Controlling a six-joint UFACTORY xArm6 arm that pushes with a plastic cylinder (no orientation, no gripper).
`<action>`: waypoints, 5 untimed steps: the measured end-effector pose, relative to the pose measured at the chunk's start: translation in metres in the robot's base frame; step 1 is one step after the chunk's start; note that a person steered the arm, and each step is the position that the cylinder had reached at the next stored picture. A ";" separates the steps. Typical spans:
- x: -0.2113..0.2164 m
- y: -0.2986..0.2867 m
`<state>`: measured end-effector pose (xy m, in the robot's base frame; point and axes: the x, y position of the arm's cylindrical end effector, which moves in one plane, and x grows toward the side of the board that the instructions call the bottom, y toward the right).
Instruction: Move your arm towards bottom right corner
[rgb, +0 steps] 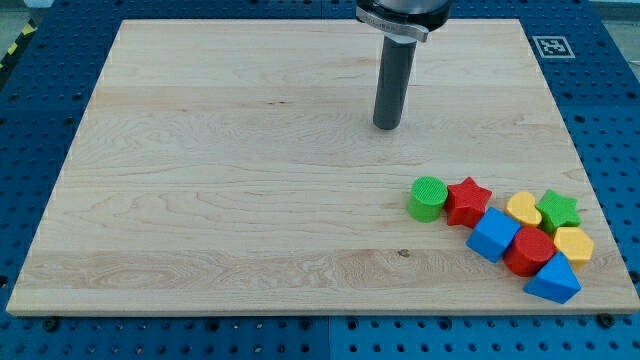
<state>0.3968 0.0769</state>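
Eight blocks clustered bottom right, my tip (386, 127) well above them

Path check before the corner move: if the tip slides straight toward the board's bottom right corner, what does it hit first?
Probably the red star block: my tip sits up-left of the cluster, clear of it, and the green cylinder block lies close beside that line.

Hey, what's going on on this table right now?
My tip rests on the wooden board, above and to the left of a cluster of blocks near the view's bottom right corner, touching none. The nearest are the green cylinder and red star. To reach that corner, my tip would have to go through or around the cluster.
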 end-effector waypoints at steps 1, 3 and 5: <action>-0.003 0.001; -0.005 0.069; 0.087 0.195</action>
<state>0.4835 0.2720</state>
